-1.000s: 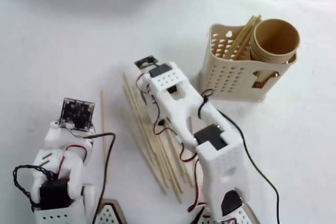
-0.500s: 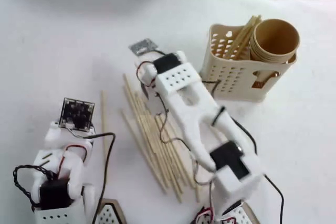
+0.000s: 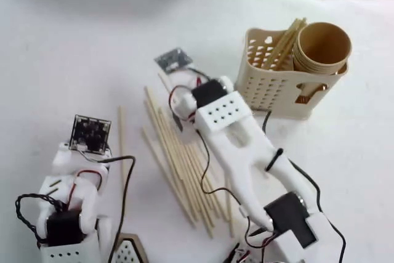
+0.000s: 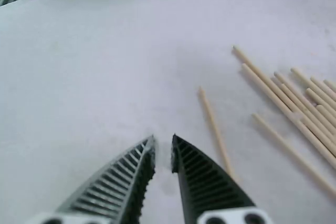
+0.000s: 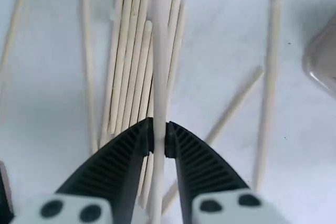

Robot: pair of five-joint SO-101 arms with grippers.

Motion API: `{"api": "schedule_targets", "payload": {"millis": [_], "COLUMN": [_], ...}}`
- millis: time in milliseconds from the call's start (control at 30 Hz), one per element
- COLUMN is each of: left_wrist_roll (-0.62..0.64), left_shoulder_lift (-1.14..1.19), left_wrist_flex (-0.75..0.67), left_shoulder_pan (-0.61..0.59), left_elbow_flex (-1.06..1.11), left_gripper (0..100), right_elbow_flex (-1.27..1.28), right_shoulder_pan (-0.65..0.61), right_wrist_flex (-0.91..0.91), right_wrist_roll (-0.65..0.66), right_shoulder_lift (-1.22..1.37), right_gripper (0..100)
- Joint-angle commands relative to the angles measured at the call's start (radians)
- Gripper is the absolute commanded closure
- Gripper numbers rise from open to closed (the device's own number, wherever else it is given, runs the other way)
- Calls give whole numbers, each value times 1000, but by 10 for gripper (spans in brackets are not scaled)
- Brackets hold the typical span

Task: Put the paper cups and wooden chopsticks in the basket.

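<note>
The cream basket [image 3: 271,93] stands at the back right and holds stacked paper cups [image 3: 323,47] and a few chopsticks [image 3: 283,41]. A pile of wooden chopsticks [image 3: 184,164] lies fanned on the table mid-front, under my right arm [image 3: 237,137]. My right gripper [image 5: 159,129] is shut on one chopstick [image 5: 159,66], held a little above the pile [image 5: 131,77]. My left gripper [image 4: 163,148] is slightly open and empty, low over bare table. A lone chopstick [image 4: 215,129] lies just beside it, apart from the pile [image 4: 299,108].
My left arm [image 3: 71,207] sits at the front left corner. The lone chopstick [image 3: 121,140] lies between it and the pile. The white table [image 3: 92,41] stretches bare across the back left. A brown-edged part [image 3: 128,250] shows at the front edge.
My right arm has shifted a little to the right over the pile, its wrist rising with a chopstick in its fingers. The left arm has not moved.
</note>
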Motion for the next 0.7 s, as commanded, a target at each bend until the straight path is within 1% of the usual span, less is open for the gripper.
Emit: {"api": "schedule_targets", "payload": {"millis": [0, 67, 133, 267, 400, 667], "left_wrist_roll": [-9, -9, -9, -9, -9, -9], "left_shoulder_lift": [-1, -1, -1, -1, -1, -1], "left_wrist_flex": [-21, -21, -21, -21, -21, -21], "left_shoulder_pan": [-4, -4, -4, -4, -4, -4], "left_elbow_flex": [-5, -5, -5, -5, -5, -5], "left_gripper": [928, 928, 928, 928, 928, 928], "right_elbow_flex": [141, 196, 219, 196, 161, 149], "right_shoulder_pan": [-4, -2, -2, -4, -10, -8], "right_wrist_flex": [-180, -257, -292, -302, -295, -346], "right_wrist_roll": [-15, -41, -52, -71, -72, -66], "right_shoulder_lift": [16, 48, 91, 185, 243, 317], "right_gripper": [980, 980, 974, 967, 912, 936]}}
